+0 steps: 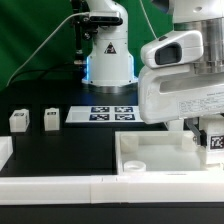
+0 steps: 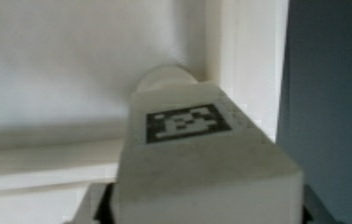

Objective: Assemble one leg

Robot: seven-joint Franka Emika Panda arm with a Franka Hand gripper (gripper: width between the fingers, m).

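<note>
My gripper (image 1: 210,135) is shut on a leg (image 1: 215,141), a white peg with a black-and-white tag. It holds the leg at the exterior view's right, over the near right corner of the large white tray-like piece (image 1: 150,150). In the wrist view the leg (image 2: 191,140) fills the middle between the jaws of my gripper (image 2: 205,205), tag facing the camera, its tip close to the tray piece's white inner corner (image 2: 84,80). Whether the tip touches the piece I cannot tell. Two more legs (image 1: 18,120) (image 1: 50,119) stand on the black table at the left.
The marker board (image 1: 110,113) lies at the back middle, in front of the robot base (image 1: 108,55). A white rail (image 1: 100,188) runs along the table's front edge. Another white part (image 1: 4,150) shows at the left edge.
</note>
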